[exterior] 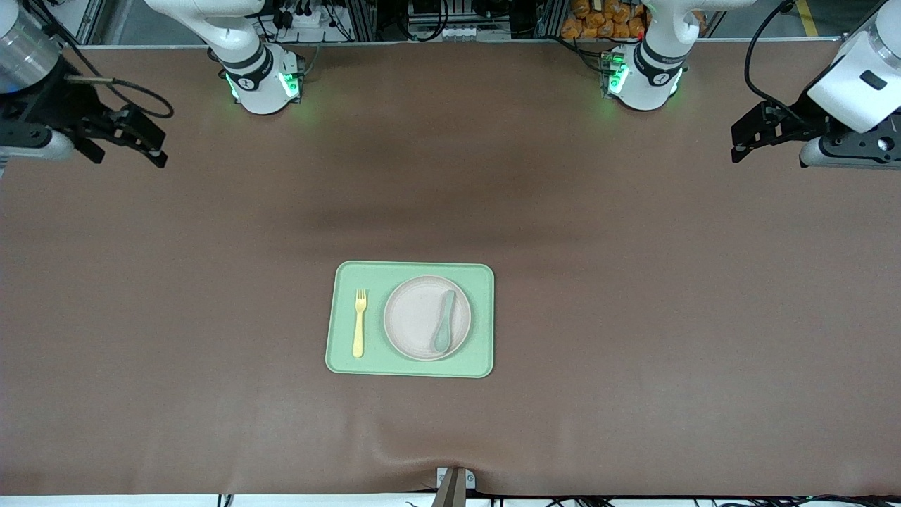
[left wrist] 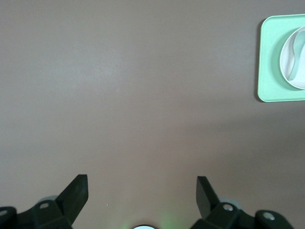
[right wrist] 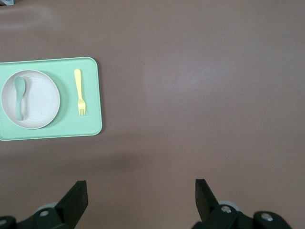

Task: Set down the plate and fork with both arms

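The off-white round plate sits on a pale green tray at the table's middle. The yellow fork lies flat on the tray beside the plate, toward the right arm's end, tines pointing toward the robots' bases. My right gripper is open and empty over bare table at the right arm's end. My left gripper is open and empty over bare table at the left arm's end. The right wrist view shows its gripper, plate and fork. The left wrist view shows its gripper and part of the plate.
A grey-green spoon lies on the plate, also seen in the right wrist view. The tray shows in both wrist views. The brown table mat spreads wide around the tray.
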You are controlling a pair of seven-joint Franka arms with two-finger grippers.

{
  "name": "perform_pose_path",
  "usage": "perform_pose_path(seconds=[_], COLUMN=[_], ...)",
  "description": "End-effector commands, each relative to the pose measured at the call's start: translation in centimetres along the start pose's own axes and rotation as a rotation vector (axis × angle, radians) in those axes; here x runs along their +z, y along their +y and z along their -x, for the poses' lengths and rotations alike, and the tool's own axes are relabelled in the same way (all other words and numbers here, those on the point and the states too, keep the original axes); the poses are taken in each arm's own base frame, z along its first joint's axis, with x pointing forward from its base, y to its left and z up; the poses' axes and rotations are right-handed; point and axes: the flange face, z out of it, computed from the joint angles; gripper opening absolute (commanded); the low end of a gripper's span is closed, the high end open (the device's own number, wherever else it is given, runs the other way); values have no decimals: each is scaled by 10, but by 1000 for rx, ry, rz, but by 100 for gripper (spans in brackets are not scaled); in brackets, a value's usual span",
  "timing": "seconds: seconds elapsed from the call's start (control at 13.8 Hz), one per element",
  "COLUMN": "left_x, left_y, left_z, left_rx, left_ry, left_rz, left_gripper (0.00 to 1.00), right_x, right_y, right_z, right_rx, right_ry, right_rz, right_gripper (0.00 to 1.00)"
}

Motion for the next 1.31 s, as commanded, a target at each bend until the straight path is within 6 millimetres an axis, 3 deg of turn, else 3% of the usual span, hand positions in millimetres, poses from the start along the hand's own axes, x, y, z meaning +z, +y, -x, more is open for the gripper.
perform_pose_path(seconds=[0.0,0.29,1.23], left_x=[-5,-3,-4], left_y=[-1,0,1], left_z=[6,5,6], left_rx=[6,23,24], left_ry=[3,0,2], left_rz=[2,0,0], left_gripper=[100,100,100], right_x=[-4,-4,-4], right_y=[3,13,16], right_z=[-11,-20,-22], right_rx=[-40,-26,-64], right_ry=[12,8,16], right_rz=[-8,-13,-12], right_gripper=[100,100,100])
